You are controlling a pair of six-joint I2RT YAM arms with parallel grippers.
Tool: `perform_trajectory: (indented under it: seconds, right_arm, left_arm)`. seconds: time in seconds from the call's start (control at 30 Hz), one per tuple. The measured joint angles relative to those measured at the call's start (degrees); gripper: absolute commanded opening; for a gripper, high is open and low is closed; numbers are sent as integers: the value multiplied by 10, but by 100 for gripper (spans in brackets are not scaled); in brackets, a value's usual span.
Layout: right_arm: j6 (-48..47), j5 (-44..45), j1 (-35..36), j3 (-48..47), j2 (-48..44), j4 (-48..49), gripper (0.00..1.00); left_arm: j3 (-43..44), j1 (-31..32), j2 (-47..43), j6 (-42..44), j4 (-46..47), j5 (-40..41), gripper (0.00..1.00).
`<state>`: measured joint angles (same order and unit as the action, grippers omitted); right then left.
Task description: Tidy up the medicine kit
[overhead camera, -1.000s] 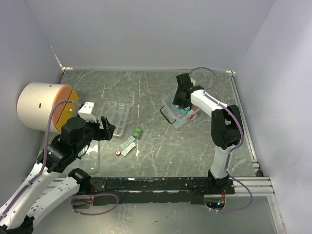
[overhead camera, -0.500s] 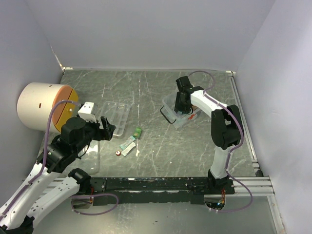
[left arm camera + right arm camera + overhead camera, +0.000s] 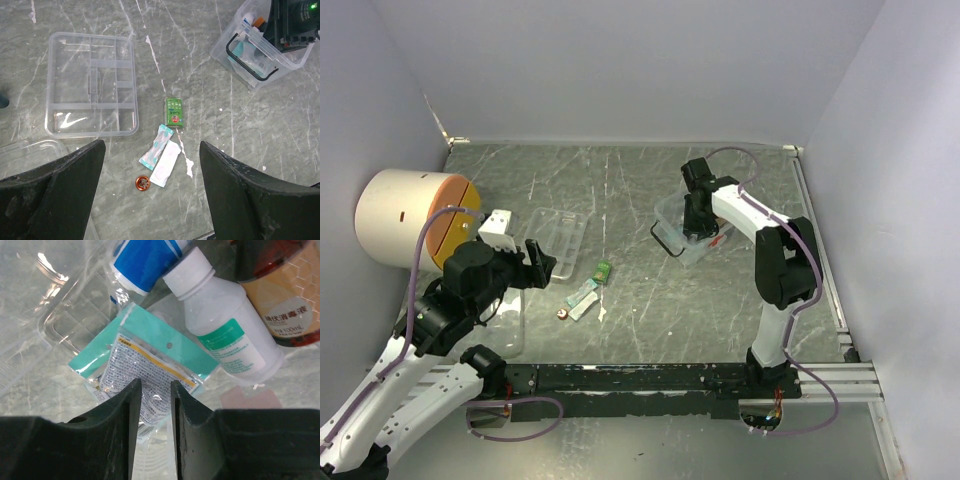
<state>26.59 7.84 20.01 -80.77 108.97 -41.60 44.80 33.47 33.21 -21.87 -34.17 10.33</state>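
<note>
Top external view is showing the right arm reaching from the lower right toward the upper middle of the frame. Its elbow is bent and its wrist is dipping into the small clear plastic medicine kit case on the grey marbled table. The right end effector is standing almost pressed together, with a narrow gap over a teal-and-silver foil sachet inside the case. Whether it is pinching the sachet cannot be told.

The left arm is sitting folded at the lower left, and the left end effector is spread wide to the left of a small green box. The clear divided plastic tray is lying at the upper left of the left wrist view, well apart from the case.

From above, the right arm is hiding most of the case's inside. In the right wrist view, a white bottle with a teal label is lying just beside the sachet. A blue-labelled container and a brown bottle are being cut off by the top edge.
</note>
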Motion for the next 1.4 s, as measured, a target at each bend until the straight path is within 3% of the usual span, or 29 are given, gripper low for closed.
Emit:
perform_trajectory:
  seconds: [0.27,0.97,1.4]
  right_arm:
    - [-8,14,0,0,-13,-19,25]
    - [-5,29,26,-8,14,50,56]
    - [10,75,31,15,22,49,52]
  left_arm:
    - [0,0,0,0,0,0,87]
    - [0,-4,4,0,0,0,87]
    - [0,-7,8,0,0,0,87]
